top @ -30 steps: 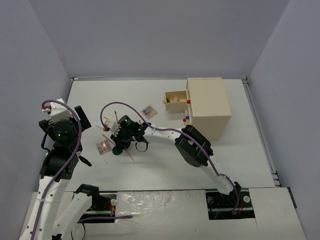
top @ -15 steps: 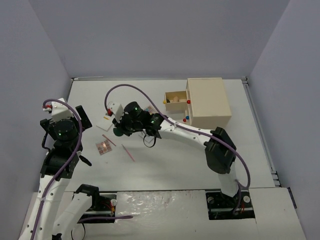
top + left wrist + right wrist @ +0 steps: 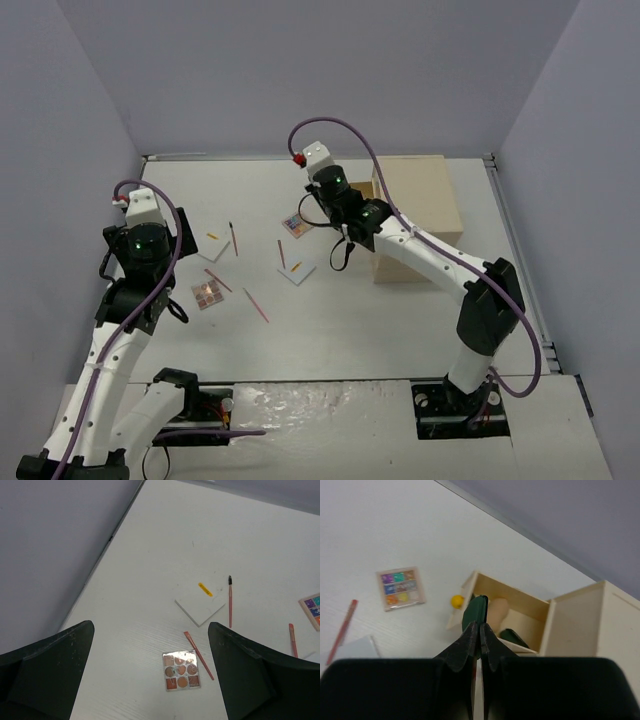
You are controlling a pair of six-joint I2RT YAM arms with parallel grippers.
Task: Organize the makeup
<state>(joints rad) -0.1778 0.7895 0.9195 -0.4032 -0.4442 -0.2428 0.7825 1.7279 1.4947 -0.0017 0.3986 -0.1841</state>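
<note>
The right fingers [image 3: 464, 650] are pinched tight on a dark green disc [image 3: 474, 614]. They hold it upright and edge-on, right over the front lip of the open drawer [image 3: 516, 592], just beside its yellow knob [image 3: 456, 601]. Inside I can make out a beige sponge [image 3: 498, 608] and a second green disc [image 3: 512, 637] lying low in the drawer. To my eye the step is dropping this disc in. Doing it well means carrying it a touch past the front edge before the fingers part. It should go low enough not to bounce or roll out on its rim, aimed at bare floor between the sponge and the other disc. The wooden box [image 3: 420, 200] sits close behind, so the wrist shouldn't push deeper than it must. Out on the counter [image 3: 340, 320] an eyeshadow palette [image 3: 400, 588] lies near the drawer. The left fingers [image 3: 250, 675] stand wide apart, holding nothing, high over a second palette [image 3: 181, 670], a white card [image 3: 199, 604] and a red pencil [image 3: 230, 600].
</note>
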